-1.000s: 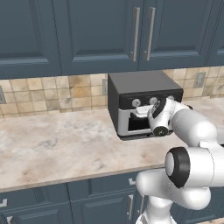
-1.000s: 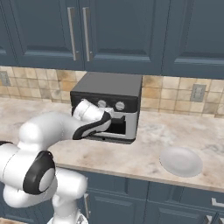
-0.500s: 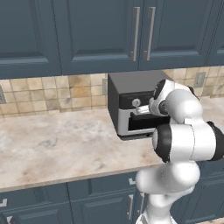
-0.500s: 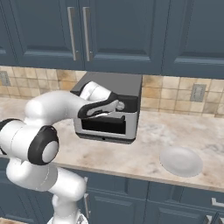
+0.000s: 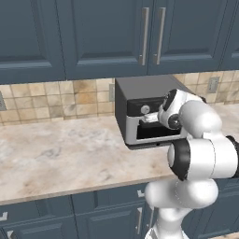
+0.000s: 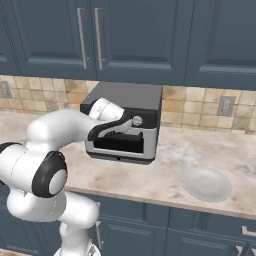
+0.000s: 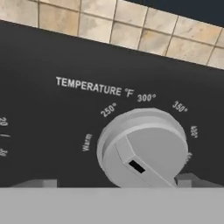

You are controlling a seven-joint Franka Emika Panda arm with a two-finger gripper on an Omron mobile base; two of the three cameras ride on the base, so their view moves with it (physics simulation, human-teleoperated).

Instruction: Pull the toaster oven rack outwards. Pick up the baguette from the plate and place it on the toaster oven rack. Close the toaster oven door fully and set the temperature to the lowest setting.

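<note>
The toaster oven [image 5: 140,91] [image 6: 132,97] stands on the counter against the tiled wall. Its door [image 5: 156,133] [image 6: 120,145] looks closed flat against the front. My gripper [image 5: 151,116] [image 6: 127,127] [image 7: 117,181] is up at the black control strip. It is open, with the silver temperature knob [image 7: 144,146] between its fingertips [image 7: 189,179]. The knob's ridge runs diagonally from upper left to lower right. The plate [image 6: 207,184] lies bare to the right of the oven. The baguette and the rack are hidden.
Dark blue wall cabinets [image 5: 107,37] hang above the oven. The marble counter [image 5: 56,154] stretches wide to the oven's left. An outlet [image 6: 226,105] sits on the tiled backsplash to the right. The dial is marked from Warm up through 250, 300 and 350.
Since a second ago my hand has risen from in front of the door to the control strip and the elbow has swung up. It has barely moved in the last half second.
</note>
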